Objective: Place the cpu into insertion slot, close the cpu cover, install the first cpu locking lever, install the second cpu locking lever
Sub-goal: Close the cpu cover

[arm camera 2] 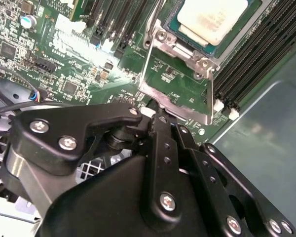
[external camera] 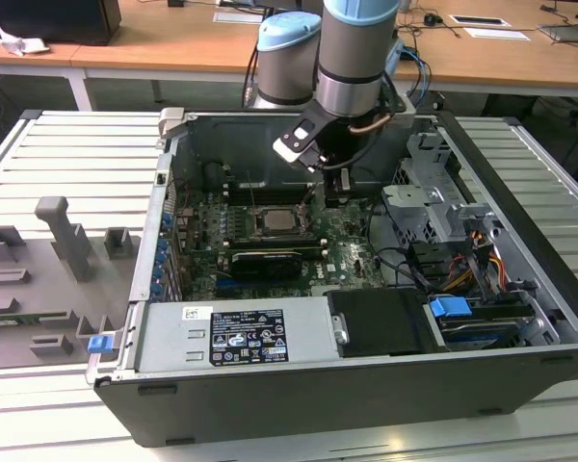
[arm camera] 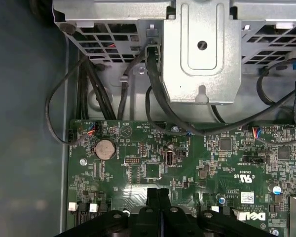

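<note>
The cpu lies flat in the insertion slot, its pale metal top up; the exterior view shows the cpu mid-board inside the open case. The cpu cover is swung up off the socket on its hinge, and green board shows through its window. My gripper is shut with nothing between the fingers, and its tips are at the cover's free edge. In the exterior view my gripper hangs just to the right of the socket. The first wrist view shows the closed fingers above the board.
Long black memory slots flank the socket. A black card lies in front of it. The metal drive cage and black cables stand to the exterior view's right. The power supply sits in front, and a grey fixture is outside the case.
</note>
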Available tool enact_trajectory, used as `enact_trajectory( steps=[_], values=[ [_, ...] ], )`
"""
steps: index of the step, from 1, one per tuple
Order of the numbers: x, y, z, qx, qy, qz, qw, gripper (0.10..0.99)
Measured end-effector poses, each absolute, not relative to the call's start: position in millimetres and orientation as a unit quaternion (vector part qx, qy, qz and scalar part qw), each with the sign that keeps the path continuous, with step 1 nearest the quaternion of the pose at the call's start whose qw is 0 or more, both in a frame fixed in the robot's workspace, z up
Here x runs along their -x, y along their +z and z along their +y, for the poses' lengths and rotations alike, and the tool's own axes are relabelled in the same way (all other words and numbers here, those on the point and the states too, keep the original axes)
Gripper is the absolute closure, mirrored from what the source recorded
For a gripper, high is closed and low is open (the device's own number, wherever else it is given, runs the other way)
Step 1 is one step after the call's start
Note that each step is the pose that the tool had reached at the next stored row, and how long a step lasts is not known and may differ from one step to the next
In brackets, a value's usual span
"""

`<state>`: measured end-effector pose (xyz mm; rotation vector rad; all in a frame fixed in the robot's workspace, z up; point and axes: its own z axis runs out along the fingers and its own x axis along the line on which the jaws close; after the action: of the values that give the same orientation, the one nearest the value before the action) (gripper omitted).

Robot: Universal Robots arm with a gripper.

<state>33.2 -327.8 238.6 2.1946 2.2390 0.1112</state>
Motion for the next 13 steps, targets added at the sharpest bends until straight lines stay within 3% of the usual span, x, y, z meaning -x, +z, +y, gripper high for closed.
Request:
enact_trajectory(
  steps=[13],
  values=[
    [-26.4, 238.6, -327.8, -0.7, 0.035, 0.714, 0.002, 0.98]
  ],
)
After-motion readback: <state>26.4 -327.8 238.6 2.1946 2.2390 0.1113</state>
